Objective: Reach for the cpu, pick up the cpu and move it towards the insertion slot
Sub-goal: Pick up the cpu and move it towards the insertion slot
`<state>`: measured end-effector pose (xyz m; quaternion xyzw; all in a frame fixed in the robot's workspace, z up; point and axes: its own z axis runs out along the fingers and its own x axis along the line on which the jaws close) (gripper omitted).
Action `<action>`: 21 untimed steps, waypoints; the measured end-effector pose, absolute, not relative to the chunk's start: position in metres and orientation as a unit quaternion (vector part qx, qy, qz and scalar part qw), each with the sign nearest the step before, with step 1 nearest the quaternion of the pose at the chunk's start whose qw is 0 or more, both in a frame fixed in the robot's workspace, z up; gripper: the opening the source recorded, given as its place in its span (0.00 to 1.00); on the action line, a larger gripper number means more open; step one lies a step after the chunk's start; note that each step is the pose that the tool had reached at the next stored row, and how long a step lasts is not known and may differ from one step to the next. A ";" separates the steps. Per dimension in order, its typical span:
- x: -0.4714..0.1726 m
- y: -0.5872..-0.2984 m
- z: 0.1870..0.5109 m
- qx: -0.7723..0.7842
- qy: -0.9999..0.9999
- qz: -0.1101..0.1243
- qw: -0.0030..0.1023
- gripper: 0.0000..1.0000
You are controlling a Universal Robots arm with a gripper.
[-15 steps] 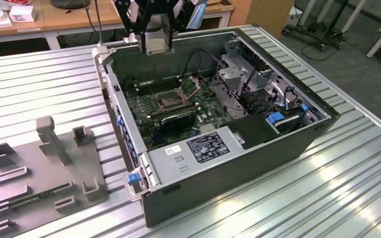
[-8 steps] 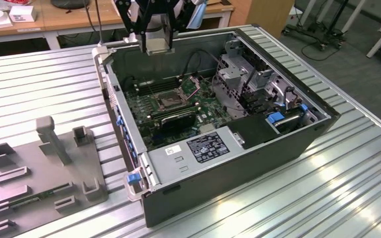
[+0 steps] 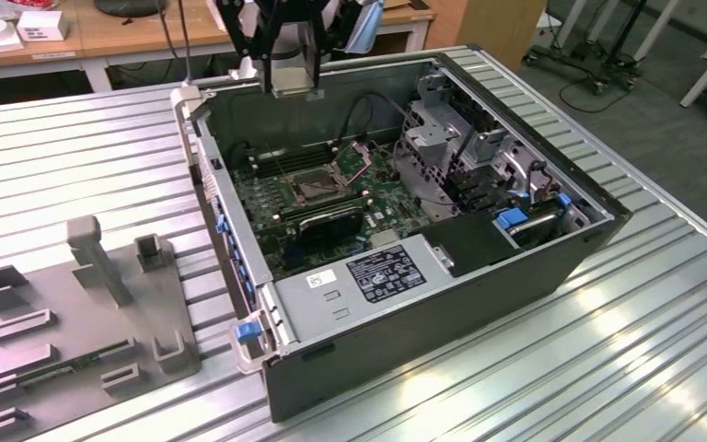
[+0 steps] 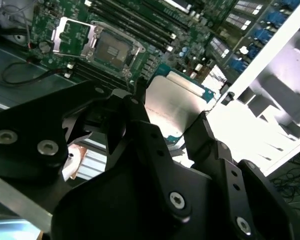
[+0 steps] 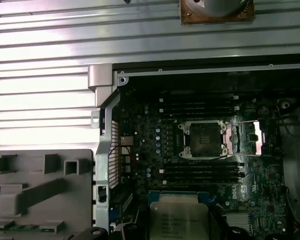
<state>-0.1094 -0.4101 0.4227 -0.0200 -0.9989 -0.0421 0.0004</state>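
An open computer case (image 3: 452,230) lies on its side on a slatted metal table (image 3: 71,157), and the arm hangs over its far rim, at about 11 o'clock from the board in the exterior view. The pick-up looks done: in the second wrist view the gripper (image 4: 172,131) has its black fingers (image 4: 140,112) closed on two opposite edges of the cpu (image 4: 172,102), its silvery face showing between them, lifted above the green board (image 4: 50,20). In the first wrist view the cpu (image 5: 179,217) sits at 6 o'clock from the slot (image 5: 202,140). The slot stands open and dark inside its silver frame, its hinged cover folded back at 3 o'clock, so what is left, by these pictures, is the carry across to it. Black memory slots (image 5: 200,172) run between chip and socket, a further row lies beyond at 12 o'clock, and loose cables (image 3: 366,115) hang well off from the socket, near the board's edge; none appears to block a path from above. A grey parts tray (image 3: 77,327) rests on the table at 9 o'clock from the case, well apart.
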 end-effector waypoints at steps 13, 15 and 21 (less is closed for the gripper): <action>-0.076 -0.391 0.420 -0.020 -0.999 -0.042 0.000 0.54; -0.073 -0.387 0.419 -0.020 -0.999 -0.042 0.000 0.54; -0.066 -0.377 0.418 -0.020 -0.999 -0.042 0.000 0.54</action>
